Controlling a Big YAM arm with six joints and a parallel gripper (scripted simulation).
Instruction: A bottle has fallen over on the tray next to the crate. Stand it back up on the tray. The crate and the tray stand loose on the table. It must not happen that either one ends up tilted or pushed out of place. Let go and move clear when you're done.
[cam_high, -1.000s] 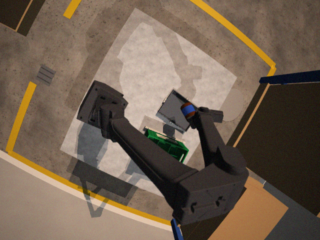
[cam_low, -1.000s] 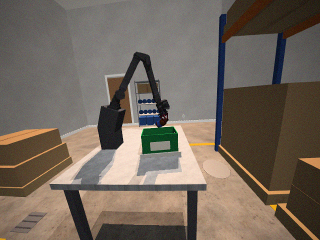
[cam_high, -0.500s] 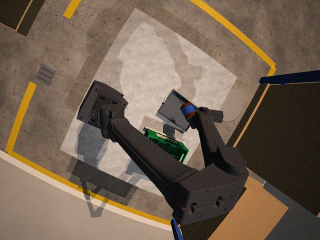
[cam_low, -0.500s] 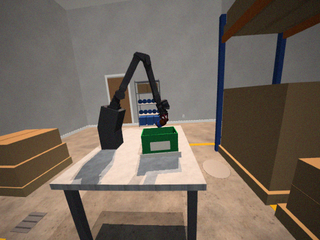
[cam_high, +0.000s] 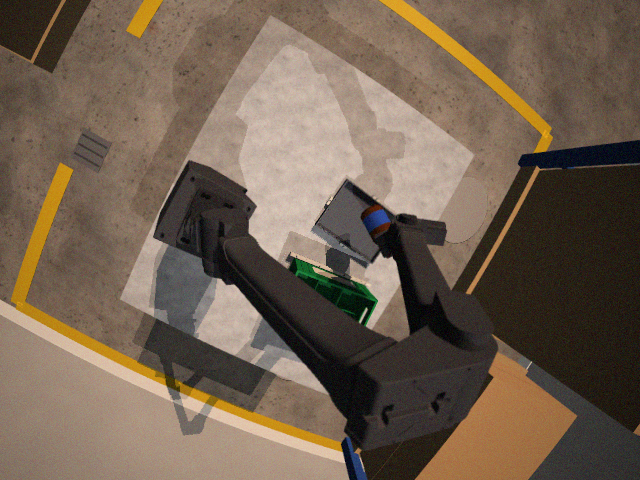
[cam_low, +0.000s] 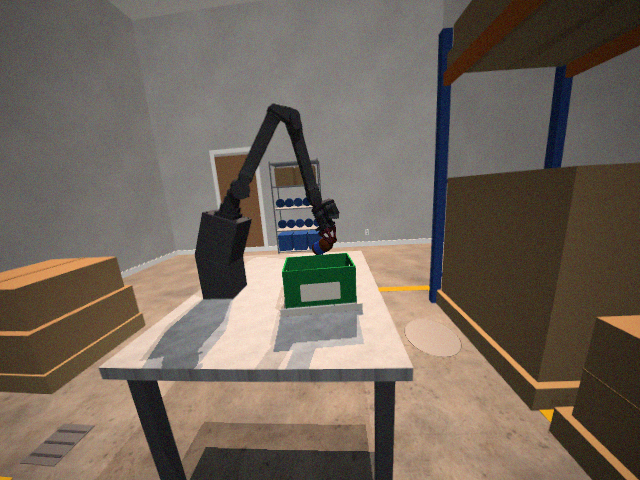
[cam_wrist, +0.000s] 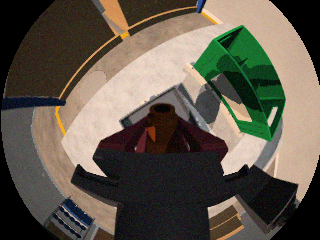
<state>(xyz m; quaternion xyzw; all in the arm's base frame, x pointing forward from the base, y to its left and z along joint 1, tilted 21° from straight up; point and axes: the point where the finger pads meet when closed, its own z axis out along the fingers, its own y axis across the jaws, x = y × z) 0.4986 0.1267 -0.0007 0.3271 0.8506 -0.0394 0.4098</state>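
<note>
Above the tray's (cam_high: 338, 217) right edge, your gripper (cam_high: 385, 233) sits clamped on the tilted bottle (cam_high: 375, 220) — lower askew and it topples, or lands off-tray.

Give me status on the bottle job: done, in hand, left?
Done: the bottle is picked up, clamped in the gripper jaws. In hand: it hangs tilted in the air above the tray, beside the green crate. Left: bring it upright, set it down on the tray and release.
</note>
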